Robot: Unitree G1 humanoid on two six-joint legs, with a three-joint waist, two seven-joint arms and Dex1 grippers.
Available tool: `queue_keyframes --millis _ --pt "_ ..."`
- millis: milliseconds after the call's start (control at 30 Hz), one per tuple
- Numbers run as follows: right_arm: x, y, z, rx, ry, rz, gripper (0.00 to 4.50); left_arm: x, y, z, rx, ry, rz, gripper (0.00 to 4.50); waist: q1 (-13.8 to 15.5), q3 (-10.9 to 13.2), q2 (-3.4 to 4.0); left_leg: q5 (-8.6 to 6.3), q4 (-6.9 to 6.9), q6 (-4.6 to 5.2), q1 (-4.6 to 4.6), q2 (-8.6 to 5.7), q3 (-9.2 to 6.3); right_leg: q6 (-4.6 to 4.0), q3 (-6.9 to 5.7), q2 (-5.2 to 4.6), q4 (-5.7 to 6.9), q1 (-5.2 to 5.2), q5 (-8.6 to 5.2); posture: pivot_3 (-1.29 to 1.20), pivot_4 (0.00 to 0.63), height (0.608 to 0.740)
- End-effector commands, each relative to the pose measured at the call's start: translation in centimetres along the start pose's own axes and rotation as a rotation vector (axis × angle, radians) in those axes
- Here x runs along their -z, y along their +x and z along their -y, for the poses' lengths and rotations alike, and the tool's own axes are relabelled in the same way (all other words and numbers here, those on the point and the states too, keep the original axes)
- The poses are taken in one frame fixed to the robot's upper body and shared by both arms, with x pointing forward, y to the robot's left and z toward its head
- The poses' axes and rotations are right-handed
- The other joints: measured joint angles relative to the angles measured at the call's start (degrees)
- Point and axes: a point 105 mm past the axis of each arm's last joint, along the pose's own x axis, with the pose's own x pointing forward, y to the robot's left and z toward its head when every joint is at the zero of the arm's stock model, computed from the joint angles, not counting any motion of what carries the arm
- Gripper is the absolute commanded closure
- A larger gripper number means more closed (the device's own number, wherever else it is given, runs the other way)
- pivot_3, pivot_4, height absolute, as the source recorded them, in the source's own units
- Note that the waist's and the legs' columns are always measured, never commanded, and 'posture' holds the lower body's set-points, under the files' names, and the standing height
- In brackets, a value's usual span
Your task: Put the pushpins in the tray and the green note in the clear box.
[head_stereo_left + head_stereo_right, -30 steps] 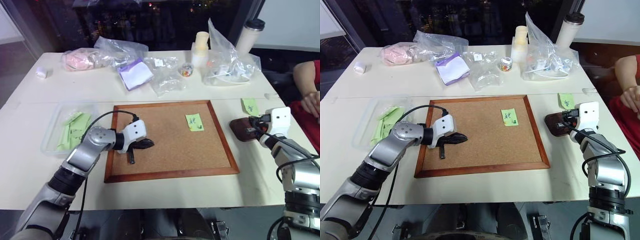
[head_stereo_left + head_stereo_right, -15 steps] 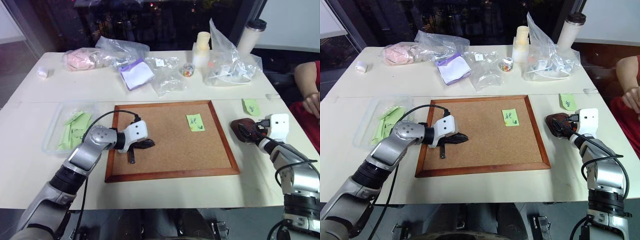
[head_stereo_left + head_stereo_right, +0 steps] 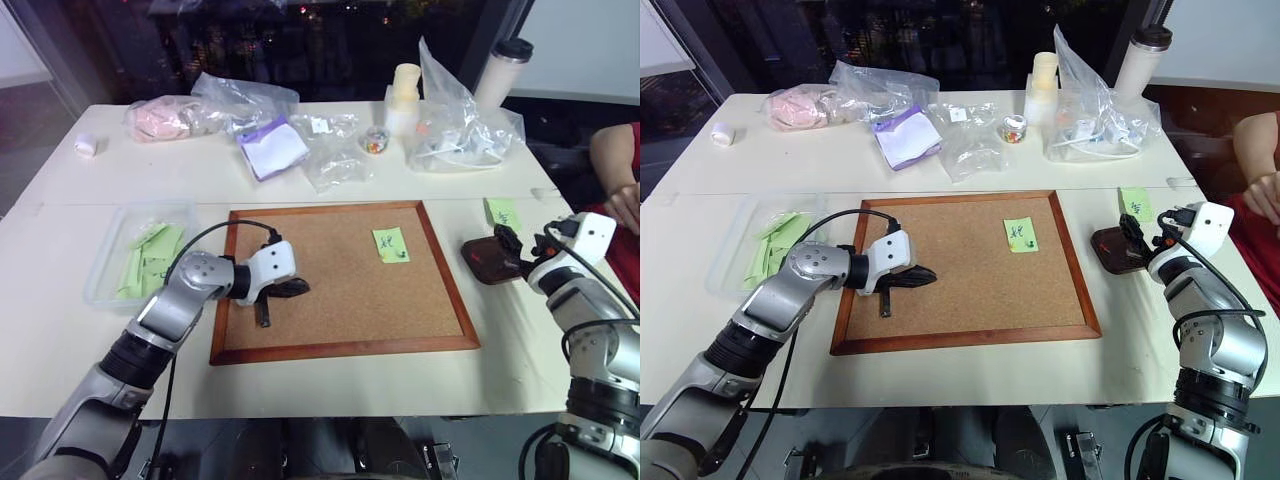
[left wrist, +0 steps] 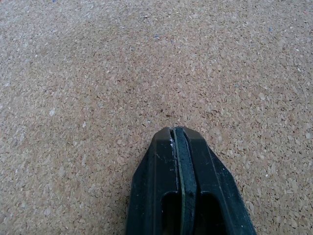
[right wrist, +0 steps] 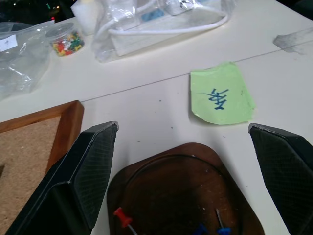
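The dark wooden tray lies right of the corkboard. It holds a red pushpin and blue pushpins. My right gripper hovers over the tray's right side, open, its fingers spread wide with nothing between them. The green note with dark scribbles lies on the corkboard's upper right. My left gripper is shut and empty, its tip resting low over the cork at the board's left. The clear box sits left of the board and holds plain green slips.
A second green note with a blue scribble lies on the table just beyond the tray. Plastic bags, a small jar of coloured pins, a white bottle and a tumbler line the back. A person's arm is at the right edge.
My right gripper has gone from shut to wide open over the tray and rolled. The left arm has stayed still.
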Motion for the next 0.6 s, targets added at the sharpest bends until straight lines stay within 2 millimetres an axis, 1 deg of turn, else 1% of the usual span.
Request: queue_keyframes --millis 33,67,133,200,267,400,600 --pt "-0.8 -1.2 -5.5 -0.278 -0.205 0.008 0.14 2.2 0.3 0.7 0.012 -0.042 -0.078 4.5 0.0 0.0 0.0 0.0 -0.01 0.01 0.0 0.0 0.0 0.0 0.0 0.0 -0.01 0.0 0.0 0.0 0.15 0.734" --pt "0.1 -1.7 -7.3 -0.375 -0.249 -0.024 0.14 2.2 0.3 0.7 0.012 -0.043 -0.079 4.5 -0.1 0.0 0.0 -0.01 -0.01 0.02 0.0 0.0 -0.01 0.0 0.0 0.01 -0.02 0.0 0.0 0.0 0.15 0.734" --pt "1.5 -2.5 -9.7 -0.493 -0.294 -0.068 0.14 2.2 0.3 0.7 0.012 -0.045 -0.08 4.5 -0.1 0.0 0.0 -0.01 -0.02 0.03 0.02 0.02 -0.04 0.0 0.0 0.04 -0.02 0.01 0.0 0.0 0.15 0.734" --pt "2.0 -2.7 -11.0 -0.54 -0.291 -0.068 0.14 2.3 0.3 0.7 0.012 -0.045 -0.081 4.5 -0.1 0.0 -0.01 -0.01 -0.01 0.03 0.11 0.02 -0.05 0.0 0.0 0.04 -0.01 0.09 0.0 0.0 0.15 0.734" --pt "2.2 -2.3 -11.8 -0.555 -0.279 -0.048 0.14 2.2 0.3 0.6 0.013 -0.045 -0.081 4.5 -0.1 0.0 -0.02 -0.03 -0.02 0.04 0.22 0.02 -0.06 0.0 0.0 0.02 -0.04 0.23 -0.01 0.0 0.15 0.734" --pt "3.5 -1.3 -13.0 -0.577 -0.318 -0.056 0.14 2.2 0.4 0.7 0.015 -0.045 -0.082 4.5 -0.1 0.0 -0.03 -0.04 -0.02 0.07 0.26 0.01 -0.05 -0.01 -0.02 0.02 -0.06 0.26 -0.01 0.0 0.15 0.734" --pt "4.4 -0.5 -13.7 -0.607 -0.332 -0.068 0.14 2.2 0.3 0.7 0.012 -0.047 -0.084 4.5 -0.1 0.0 -0.03 -0.04 -0.04 0.07 0.29 0.02 -0.02 -0.01 -0.01 0.02 -0.07 0.28 -0.02 0.0 0.15 0.734"
